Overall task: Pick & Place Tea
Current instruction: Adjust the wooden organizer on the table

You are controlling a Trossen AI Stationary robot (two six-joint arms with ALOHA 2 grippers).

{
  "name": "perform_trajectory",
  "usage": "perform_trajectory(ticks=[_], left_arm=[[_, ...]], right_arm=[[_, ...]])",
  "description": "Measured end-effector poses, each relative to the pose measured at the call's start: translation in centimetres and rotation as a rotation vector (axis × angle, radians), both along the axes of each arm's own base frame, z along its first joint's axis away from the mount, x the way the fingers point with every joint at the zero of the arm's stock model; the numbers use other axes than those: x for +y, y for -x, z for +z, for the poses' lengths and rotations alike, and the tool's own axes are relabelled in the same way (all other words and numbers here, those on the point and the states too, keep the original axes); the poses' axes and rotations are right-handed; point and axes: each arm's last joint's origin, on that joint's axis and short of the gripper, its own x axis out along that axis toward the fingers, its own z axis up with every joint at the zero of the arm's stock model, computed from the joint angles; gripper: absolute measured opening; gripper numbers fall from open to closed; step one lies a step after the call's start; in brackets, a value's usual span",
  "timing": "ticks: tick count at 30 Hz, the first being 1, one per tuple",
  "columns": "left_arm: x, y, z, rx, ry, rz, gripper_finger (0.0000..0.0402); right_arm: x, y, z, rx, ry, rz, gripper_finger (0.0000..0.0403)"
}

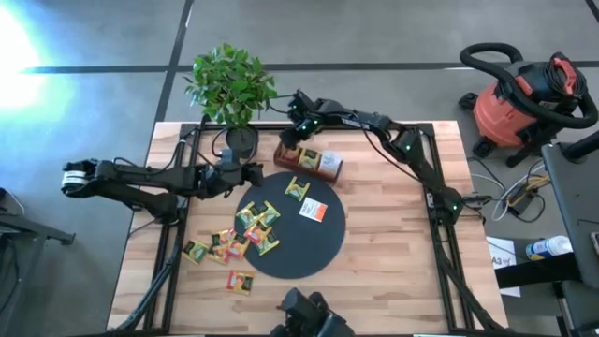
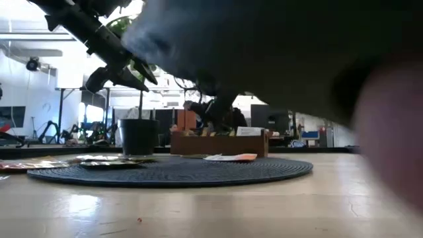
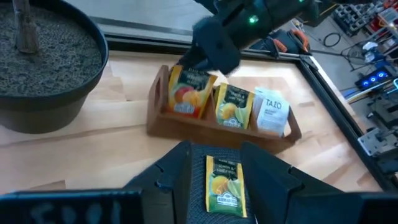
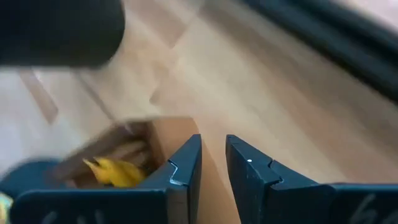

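Scene: A two-armed robot sorted tea sachets (image 1: pixel 245 227) from a black disc (image 1: pixel 309 248) into a wooden tray (image 1: pixel 284 159) at the far side of a wooden table (image 1: pixel 393 253), beside a potted plant (image 1: pixel 231 86).

Left gripper: The left gripper (image 3: pixel 214 186) hung above the table between the pot and the disc, its fingers part open and empty, facing the tray.

Right gripper: The right gripper (image 4: pixel 212 163) stood over the tray's end compartment, fingers a narrow gap apart with nothing seen between them.

In the tray: Three sachets showed standing in it from the left wrist view: an orange one (image 3: pixel 188 92), a yellow-green one (image 3: pixel 232 106) and a white one (image 3: pixel 272 111). More could have been hidden.

Still out: About a dozen sachets lay loose, most clustered on the disc's left edge and the table beside it, one yellow (image 1: pixel 299 190) and one white-with-orange (image 1: pixel 314 211) nearer the tray.

Progress: By the look of it, early to middling; a few placed, none in hand, most left to move.
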Motion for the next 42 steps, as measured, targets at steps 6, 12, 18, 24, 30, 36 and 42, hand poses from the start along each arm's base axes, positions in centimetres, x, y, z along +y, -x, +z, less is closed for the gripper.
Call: perform_trajectory(ticks=[6, 12, 18, 24, 30, 36, 42], left_arm=[[0.0, 0.0, 0.0, 0.015, -0.015, -0.011, 0.0113], [0.0, 0.0, 0.0, 0.019, -0.02, -0.014, 0.0113], [0.0, 0.0, 0.0, 0.027, -0.027, -0.019, 0.0113], [0.0, 0.0, 0.0, 0.027, -0.028, -0.019, 0.0113], [0.0, 0.0, 0.0, 0.027, -0.029, -0.033, 0.0113], [-0.1, -0.1, 0.1, 0.022, -0.018, -0.056, 0.0113], [-0.1, -0.1, 0.1, 0.033, -0.028, -0.072, 0.0113]], right_arm=[[0.8, -0.1, 1.9, 0.041, 0.071, 0.1, 0.0068], [1.4, 0.5, 2.1, 0.124, 0.078, 0.197, 0.0068], [1.7, 0.8, 5.3, 0.217, 0.355, 0.123, 0.0068], [3.2, 3.6, 11.8, 0.236, 0.464, 0.054, 0.0068], [9.1, 7.2, 11.2, 0.36, 0.349, 0.107, 0.0061], [16.1, 10.7, 8.1, 0.357, 0.297, 0.123, 0.0052], [19.3, 12.8, 4.3, 0.294, 0.235, 0.086, 0.0052]])
